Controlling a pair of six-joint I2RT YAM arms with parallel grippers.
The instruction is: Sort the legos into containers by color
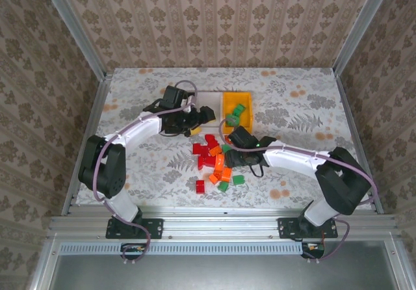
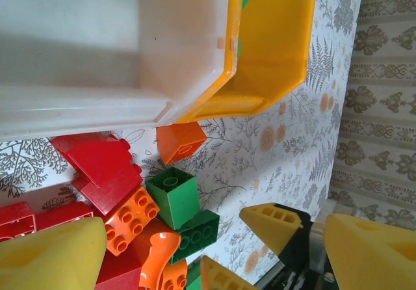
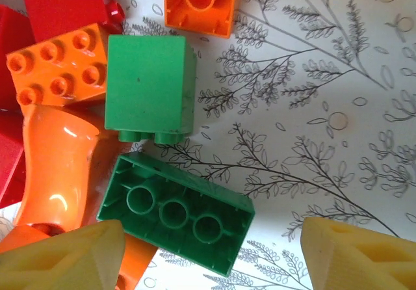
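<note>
Top external view: the brick pile is seen just near of the yellow bin, in which green bricks are lodged. A white bin is set just left of it. The right gripper is spread open over a long green brick, which is not gripped. The left gripper is held wide open and empty. An orange curved piece touching that brick may be pinched along with it, and the closely placed grippers may be knocked together. No lettering is legible.
</note>
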